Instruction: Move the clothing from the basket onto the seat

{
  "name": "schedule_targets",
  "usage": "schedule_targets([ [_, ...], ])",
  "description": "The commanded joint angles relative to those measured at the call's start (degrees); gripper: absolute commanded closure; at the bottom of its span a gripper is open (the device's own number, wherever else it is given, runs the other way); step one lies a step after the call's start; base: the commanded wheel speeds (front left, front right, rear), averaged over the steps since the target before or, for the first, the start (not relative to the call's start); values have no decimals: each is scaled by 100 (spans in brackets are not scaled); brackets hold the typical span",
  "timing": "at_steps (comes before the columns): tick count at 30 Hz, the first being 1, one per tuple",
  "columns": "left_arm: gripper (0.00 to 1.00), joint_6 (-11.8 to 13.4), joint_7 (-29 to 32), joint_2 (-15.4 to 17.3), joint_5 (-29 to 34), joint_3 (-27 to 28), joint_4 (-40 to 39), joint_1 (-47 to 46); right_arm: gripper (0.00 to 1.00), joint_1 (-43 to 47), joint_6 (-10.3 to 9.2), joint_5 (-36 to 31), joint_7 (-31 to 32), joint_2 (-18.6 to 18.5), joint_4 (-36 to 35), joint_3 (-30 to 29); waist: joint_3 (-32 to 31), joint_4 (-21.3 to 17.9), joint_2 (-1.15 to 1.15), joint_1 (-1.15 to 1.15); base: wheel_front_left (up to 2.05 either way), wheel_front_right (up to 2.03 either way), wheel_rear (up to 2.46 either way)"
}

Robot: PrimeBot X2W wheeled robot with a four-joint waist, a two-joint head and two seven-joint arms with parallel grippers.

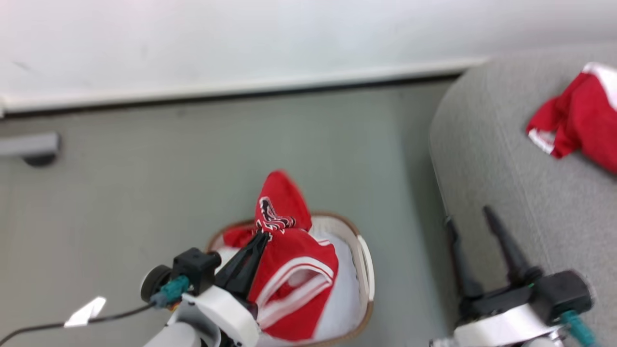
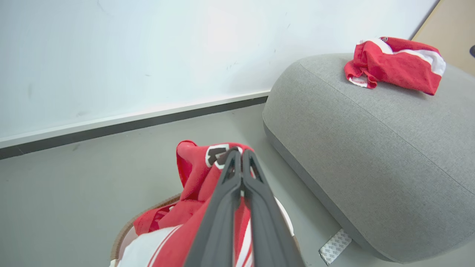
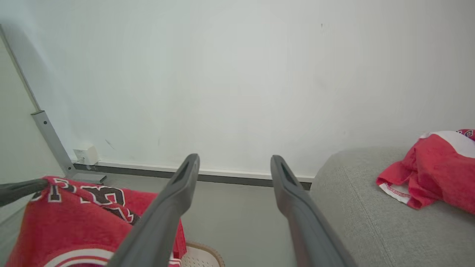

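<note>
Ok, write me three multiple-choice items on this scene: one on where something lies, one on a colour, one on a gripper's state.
1. Where does the loose crumpled red jersey with white trim lie?
A) on the floor
B) on the large grey woven-fabric sofa
C) on the wall's ledge

2. What colour is the rim of the cream-white perforated plastic laundry basket?
A) blue
B) black
C) brown

3. In what state is the left gripper?
A) shut on a red jersey with black-and-white numerals above the basket
B) wide open over the floor
C) resting open on the sofa

Answers:
1 B: the left wrist view shows it on the sofa's top.
2 C: a brown edge runs round the basket in the head view.
3 A: its two dark fingers are pressed together with the cloth pinched at their tips.
</note>
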Motion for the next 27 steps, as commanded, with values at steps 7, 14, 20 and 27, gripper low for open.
schedule_targets([
  [7,100,424,319,300,-26,69,-1246,395,0,25,-12,-385,-9,-15,589,981,-783,196,0,2,0,0,0],
  [14,100,636,682,444,8,7,-2110,503,0,-637,-13,-352,-9,-58,1323,2283,-1030,262,0,2,0,0,0],
  [20,100,700,891,426,19,-115,-2443,529,0,-1426,-12,327,-9,-239,1736,3389,-1150,333,0,2,0,0,0],
  [27,100,587,1026,288,-37,-321,-2594,436,0,-2126,-12,981,-9,-231,2112,4134,-1187,415,0,2,0,0,0],
])
